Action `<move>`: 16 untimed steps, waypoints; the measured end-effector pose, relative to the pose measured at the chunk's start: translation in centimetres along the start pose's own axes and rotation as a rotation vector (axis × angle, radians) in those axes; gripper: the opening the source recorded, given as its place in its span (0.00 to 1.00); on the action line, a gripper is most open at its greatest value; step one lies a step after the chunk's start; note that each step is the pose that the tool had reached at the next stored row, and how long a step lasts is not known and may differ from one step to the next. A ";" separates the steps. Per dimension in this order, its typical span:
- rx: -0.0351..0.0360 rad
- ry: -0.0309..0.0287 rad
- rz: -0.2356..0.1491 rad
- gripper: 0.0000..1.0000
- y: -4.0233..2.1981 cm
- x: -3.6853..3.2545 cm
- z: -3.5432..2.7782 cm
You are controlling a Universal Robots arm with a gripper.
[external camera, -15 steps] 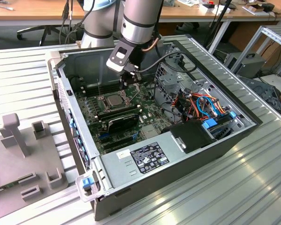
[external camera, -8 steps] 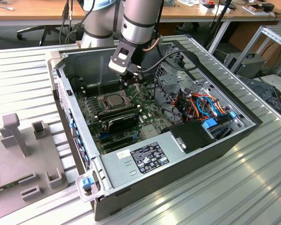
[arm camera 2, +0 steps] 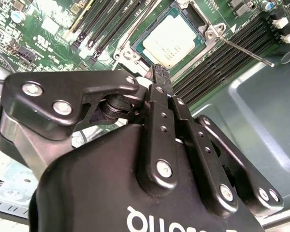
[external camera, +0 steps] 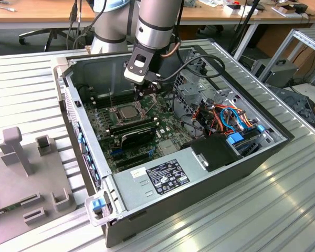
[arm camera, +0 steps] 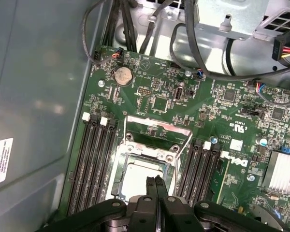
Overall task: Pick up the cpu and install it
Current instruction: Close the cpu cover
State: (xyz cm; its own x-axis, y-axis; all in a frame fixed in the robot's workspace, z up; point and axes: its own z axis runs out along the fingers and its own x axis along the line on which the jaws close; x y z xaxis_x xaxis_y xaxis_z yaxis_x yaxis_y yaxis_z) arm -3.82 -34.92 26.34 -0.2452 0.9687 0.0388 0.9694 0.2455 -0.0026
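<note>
The cpu (external camera: 127, 111) lies flat in the motherboard's socket inside the open computer case, its silver-grey top facing up. Both wrist views show it seated within the socket frame, as the cpu (arm camera 2: 170, 41) and the cpu (arm camera: 137, 178). My gripper (external camera: 145, 93) hangs just above the socket, a little off the chip's edge. Its black fingers (arm camera 2: 159, 77) are pressed together with nothing between them, and the gripper (arm camera: 155, 186) tip overlaps the chip's edge in the first wrist view. The socket's metal load plate (arm camera: 157, 131) stands swung open.
The socket lever (arm camera 2: 241, 48) sticks out past the black memory slots (arm camera: 94, 164). Empty memory slots sit nearer the power supply (external camera: 163, 176). Cables (external camera: 226, 118) and a drive cage crowd the exterior view's right. A grey fixture (external camera: 21, 152) stands outside the case.
</note>
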 end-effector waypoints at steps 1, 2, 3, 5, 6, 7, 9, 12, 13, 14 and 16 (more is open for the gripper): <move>0.0002 0.0000 -0.007 0.11 0.00 0.00 0.00; 0.0005 0.0000 -0.012 0.11 0.00 0.00 0.00; 0.0008 0.0000 -0.020 0.11 0.00 0.00 0.00; 0.0013 -0.0001 -0.035 0.11 0.00 0.00 0.00; 0.0016 -0.0001 -0.041 0.11 0.00 0.00 0.00; 0.0018 -0.0001 -0.046 0.11 0.00 0.00 0.00; 0.0023 -0.0001 -0.059 0.11 0.00 0.00 0.00; 0.0029 -0.0002 -0.076 0.11 0.00 0.00 0.00; 0.0033 -0.0002 -0.085 0.11 0.00 0.00 0.00; 0.0036 -0.0002 -0.095 0.11 0.00 0.00 0.00; 0.0043 -0.0003 -0.110 0.11 0.00 0.00 0.00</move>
State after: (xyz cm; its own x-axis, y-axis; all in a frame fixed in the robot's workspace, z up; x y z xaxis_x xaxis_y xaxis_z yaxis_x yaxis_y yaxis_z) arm -3.82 -34.92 26.33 -0.3499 0.9360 0.0388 0.9366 0.3503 -0.0026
